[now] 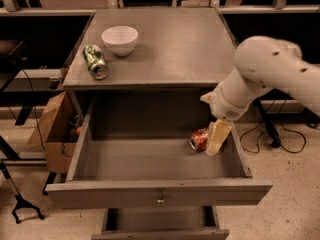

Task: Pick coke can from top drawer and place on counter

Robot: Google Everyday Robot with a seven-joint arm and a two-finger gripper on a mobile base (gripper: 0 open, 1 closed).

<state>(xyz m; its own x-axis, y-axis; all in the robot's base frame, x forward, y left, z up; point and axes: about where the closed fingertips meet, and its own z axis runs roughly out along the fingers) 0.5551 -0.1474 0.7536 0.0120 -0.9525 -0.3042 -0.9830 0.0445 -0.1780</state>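
The coke can [199,139] lies on its side at the right of the open top drawer [159,193], partly hidden by the gripper. The gripper [216,138] hangs from the white arm [260,76] and reaches down into the drawer, still above the can's right end. The counter [170,44] is the grey cabinet top behind the drawer.
A white bowl [120,39] and a green can [95,61] lying on its side sit at the counter's left. The lower drawer [160,224] is slightly open below. A cardboard box [52,134] stands left of the cabinet. Cables [280,139] lie on the floor at right.
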